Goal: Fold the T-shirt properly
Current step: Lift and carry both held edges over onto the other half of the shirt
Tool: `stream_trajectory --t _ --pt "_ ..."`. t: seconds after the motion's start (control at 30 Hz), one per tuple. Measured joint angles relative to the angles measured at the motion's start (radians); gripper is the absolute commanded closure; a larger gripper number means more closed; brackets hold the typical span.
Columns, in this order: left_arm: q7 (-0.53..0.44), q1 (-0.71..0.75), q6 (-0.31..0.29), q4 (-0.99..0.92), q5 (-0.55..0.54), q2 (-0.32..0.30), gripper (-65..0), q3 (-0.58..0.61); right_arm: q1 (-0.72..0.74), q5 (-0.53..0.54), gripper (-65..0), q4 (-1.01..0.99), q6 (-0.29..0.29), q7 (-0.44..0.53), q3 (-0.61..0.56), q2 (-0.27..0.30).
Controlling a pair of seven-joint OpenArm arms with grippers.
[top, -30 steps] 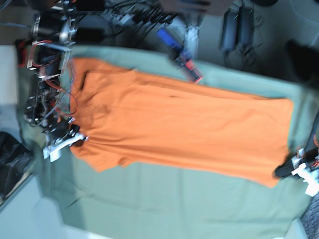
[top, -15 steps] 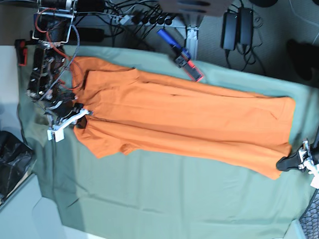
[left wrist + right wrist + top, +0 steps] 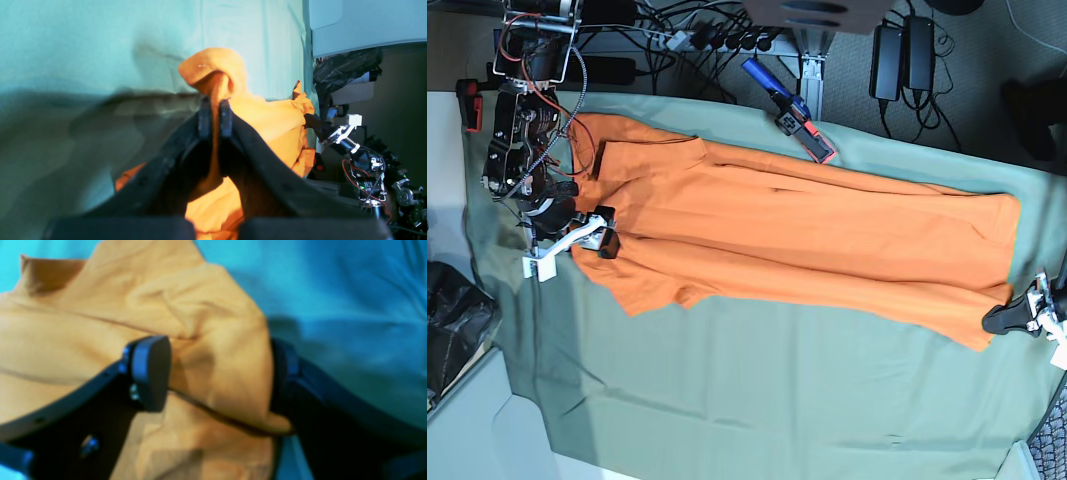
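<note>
The orange T-shirt (image 3: pixel 807 240) lies lengthwise on the sage-green cloth sheet (image 3: pixel 757 400), its collar end at the left. My right gripper (image 3: pixel 601 234) sits at the shirt's left edge near the sleeve. In the right wrist view this gripper (image 3: pixel 217 376) is open, its pads (image 3: pixel 150 373) wide apart with a loose bunch of T-shirt (image 3: pixel 100 306) between them. My left gripper (image 3: pixel 1001 320) is at the hem corner on the right. In the left wrist view it (image 3: pixel 215 116) is shut on a pinched fold of the T-shirt (image 3: pixel 213 66).
A blue and red tool (image 3: pixel 792 115) lies at the sheet's back edge. Power bricks (image 3: pixel 902 55) and cables sit on the floor behind. A black bag (image 3: pixel 452 320) is off the left side. The sheet's front half (image 3: pixel 727 430) lies bare.
My right gripper has opened and let go of the shirt's left edge, after shifting toward the back. My left gripper stays shut on the hem corner, barely moved.
</note>
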Motion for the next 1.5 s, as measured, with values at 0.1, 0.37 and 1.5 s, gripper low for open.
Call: stream_trajectory --t 0.1,0.37,1.5 --pt "-0.002 -0.001 0.000 0.000 -0.003 0.000 0.0 0.000 0.001 0.010 -42.8 0.017 0.000 -0.011 0.057 0.000" --pt "-0.008 0.000 0.000 0.000 -0.003 0.000 0.0 0.000 0.083 0.026 -42.8 0.023 0.000 -0.010 0.093 -0.004" --pt "0.006 0.005 0.000 0.001 -0.023 0.000 0.0 0.000 0.247 -0.200 0.0 -0.219 0.000 0.124 -0.161 -0.096"
